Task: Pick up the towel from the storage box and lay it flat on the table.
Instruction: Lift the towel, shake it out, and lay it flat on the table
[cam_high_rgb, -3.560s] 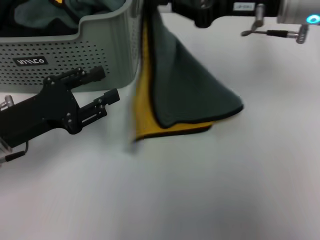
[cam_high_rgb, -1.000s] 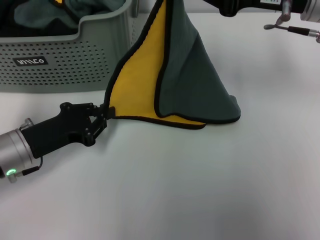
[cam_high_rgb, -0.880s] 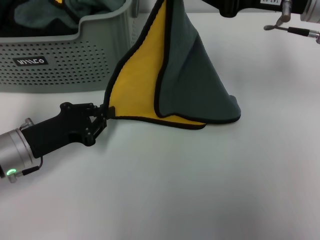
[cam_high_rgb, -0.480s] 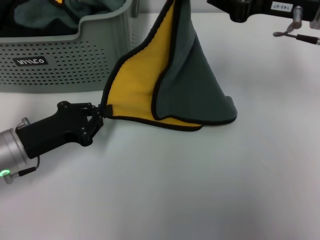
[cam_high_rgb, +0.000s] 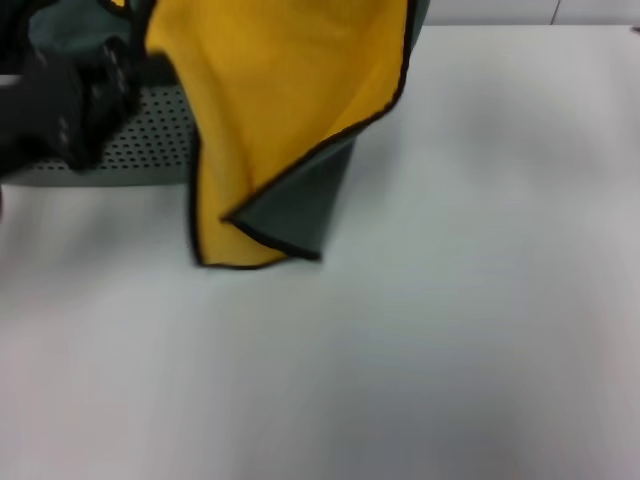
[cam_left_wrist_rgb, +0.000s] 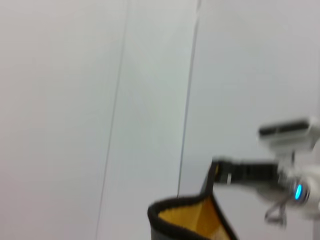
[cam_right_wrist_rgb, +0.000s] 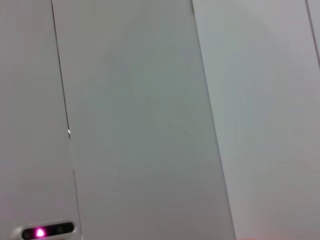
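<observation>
The towel (cam_high_rgb: 275, 110) hangs in the air with its yellow face toward the head camera, spread wide at the top edge of that view and narrowing downward to a folded corner where the dark grey-green side shows. Its lowest hem sits at or just above the white table (cam_high_rgb: 470, 330); which one cannot be told. Behind its left part stands the perforated storage box (cam_high_rgb: 150, 140), partly covered by the cloth. The left gripper (cam_high_rgb: 95, 85), a dark blur, is raised in front of the box beside the towel's left edge; its fingers are together. In the left wrist view the right gripper (cam_left_wrist_rgb: 217, 175) appears clamped on a black-edged corner of the cloth.
</observation>
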